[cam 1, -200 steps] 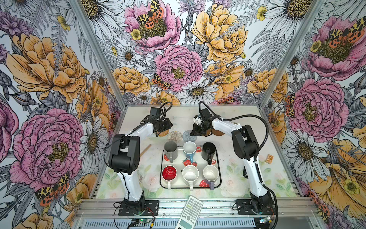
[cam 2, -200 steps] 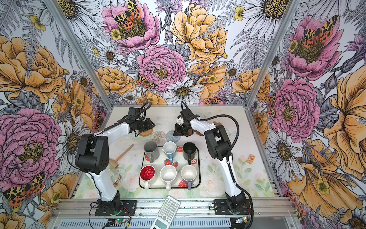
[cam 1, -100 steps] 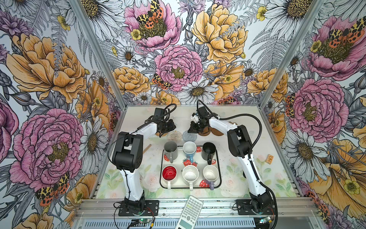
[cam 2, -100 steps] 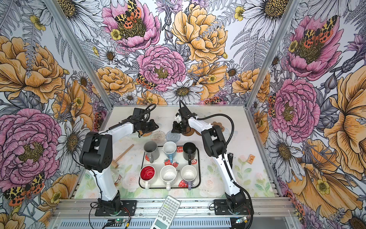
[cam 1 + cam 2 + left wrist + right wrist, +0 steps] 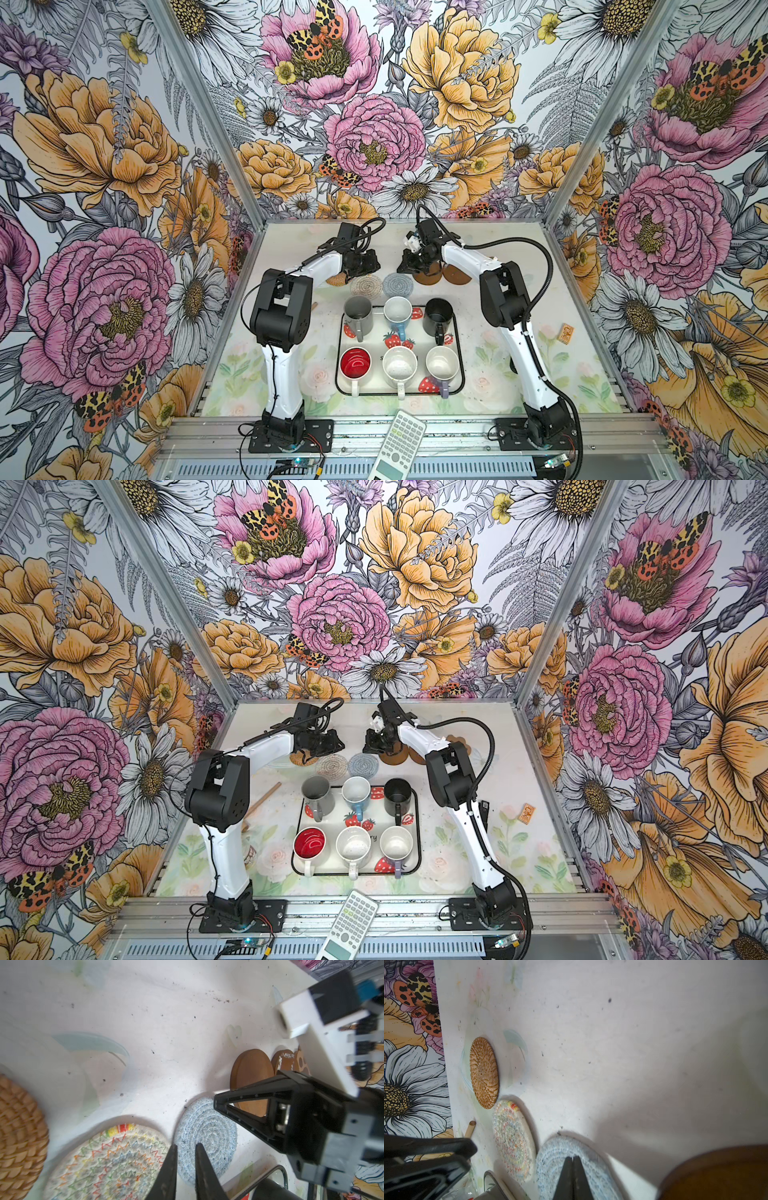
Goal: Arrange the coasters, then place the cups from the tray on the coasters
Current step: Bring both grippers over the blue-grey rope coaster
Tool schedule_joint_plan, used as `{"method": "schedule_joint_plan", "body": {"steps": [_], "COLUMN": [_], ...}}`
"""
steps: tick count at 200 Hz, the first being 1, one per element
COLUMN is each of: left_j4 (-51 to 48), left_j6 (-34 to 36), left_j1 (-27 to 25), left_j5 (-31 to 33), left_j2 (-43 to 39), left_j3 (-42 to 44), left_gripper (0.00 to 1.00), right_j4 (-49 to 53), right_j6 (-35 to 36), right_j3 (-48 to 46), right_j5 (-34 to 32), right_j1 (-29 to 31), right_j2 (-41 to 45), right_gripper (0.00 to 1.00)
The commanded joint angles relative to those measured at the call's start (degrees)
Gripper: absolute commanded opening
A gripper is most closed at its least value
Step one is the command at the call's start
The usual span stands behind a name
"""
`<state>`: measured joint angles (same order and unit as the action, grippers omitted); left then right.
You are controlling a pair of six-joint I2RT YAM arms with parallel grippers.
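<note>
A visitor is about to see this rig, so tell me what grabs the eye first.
The bold flower-and-moth wallpaper fills the walls. At the centre, a white strawberry-print tray carries six handled mugs, one vivid red inside. Behind it, the left gripper and right gripper nearly meet above a blue-grey crochet coaster in a row of coasters.

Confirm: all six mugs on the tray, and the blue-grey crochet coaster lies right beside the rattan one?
Not beside it. The whitish crochet coaster lies between the rattan coaster and the blue-grey crochet coaster, as the right wrist view shows. All six mugs are on the tray, as both top views show.
</note>
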<state>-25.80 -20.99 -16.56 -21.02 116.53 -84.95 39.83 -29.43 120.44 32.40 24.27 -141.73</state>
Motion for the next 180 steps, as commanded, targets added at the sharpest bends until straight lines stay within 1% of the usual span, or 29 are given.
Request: {"method": "schedule_joint_plan", "body": {"steps": [1,38,90,125,180], "left_j4": [-3.6,-8.7,-13.2,-14.8,-16.1], "left_j6": [3.2,6.1,9.0,9.6,9.7], "left_j1": [0.0,-0.4,-1.0,-1.4,-1.2], "left_j5": [-0.1,2.7,6.1,6.1,6.7], "left_j2": [1.0,2.1,3.3,5.1,9.4], "left_j3": [-2.5,-4.8,-5.1,-5.5,-7.1], "left_gripper": [0.16,0.12,0.08,0.04,0.01], "right_j4": [-0.2,0.8,3.3,3.7,3.8], "right_j6": [2.5,4.7,7.6,8.2,7.9], "right_j3": [-2.0,-8.1,-13.9,-15.7,-15.5], "right_j5": [-2.5,-3.4,-3.9,-3.9,-4.3], "right_j1": [-0.3,0.1,2.1,3.1,4.1], "right_j2": [8.0,11.9,12.1,11.2,7.1], "right_gripper": [0.01,0.05,0.05,0.04,0.04]}}
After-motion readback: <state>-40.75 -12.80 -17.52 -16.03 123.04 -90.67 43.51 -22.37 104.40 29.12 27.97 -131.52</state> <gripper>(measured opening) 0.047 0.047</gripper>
